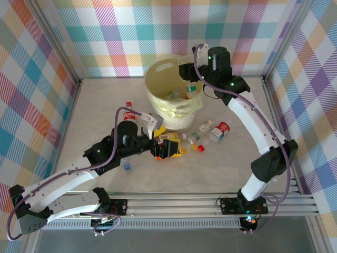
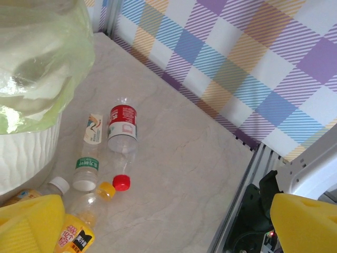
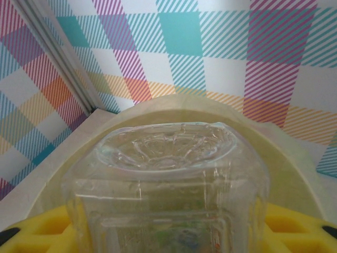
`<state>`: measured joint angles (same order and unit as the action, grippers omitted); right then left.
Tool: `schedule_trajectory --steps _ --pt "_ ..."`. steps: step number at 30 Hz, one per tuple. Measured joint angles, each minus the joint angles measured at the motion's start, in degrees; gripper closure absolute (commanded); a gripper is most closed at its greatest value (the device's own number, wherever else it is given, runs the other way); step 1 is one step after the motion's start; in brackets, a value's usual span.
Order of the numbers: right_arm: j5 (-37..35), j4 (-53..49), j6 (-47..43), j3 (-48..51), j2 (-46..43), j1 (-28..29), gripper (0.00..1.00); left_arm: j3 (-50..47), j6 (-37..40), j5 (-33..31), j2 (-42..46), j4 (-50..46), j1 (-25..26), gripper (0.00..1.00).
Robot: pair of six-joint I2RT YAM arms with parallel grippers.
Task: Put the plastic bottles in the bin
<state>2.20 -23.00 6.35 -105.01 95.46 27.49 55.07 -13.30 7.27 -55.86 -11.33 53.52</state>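
Evidently the right gripper (image 1: 189, 84) hung over the bin (image 1: 158, 71) so that its load would fall inside: its yellow pads were letting go of a clear bottle (image 3: 168, 179), base pointing away from the wrist camera, above the pale rim. The yellow-green liner (image 1: 168, 108) spilled over the bin's front edge. Inside lay what looked like a few bottles already dropped, though they were too small to count. The left gripper (image 1: 168, 147) hovered high over the table (image 2: 200, 174) just in front of the bin, jaws spread wide and empty, probably lining up a pick. Below it lay a red-labelled bottle (image 2: 122, 126), a green-labelled bottle (image 2: 87, 163) and an orange bottle (image 2: 79, 232).
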Motion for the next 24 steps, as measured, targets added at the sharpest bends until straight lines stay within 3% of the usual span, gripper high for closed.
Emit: schedule_trajectory --steps 14,24 --pt "1.6 -1.7 0.0 3.0 0.1 0.5 0.29 0.4 0.4 -0.3 -3.0 -2.1 0.0 0.0" --pt "1.9 -2.1 0.3 3.0 -0.5 0.5 0.02 0.5 1.2 -0.3 -4.2 -2.3 0.0 0.0"
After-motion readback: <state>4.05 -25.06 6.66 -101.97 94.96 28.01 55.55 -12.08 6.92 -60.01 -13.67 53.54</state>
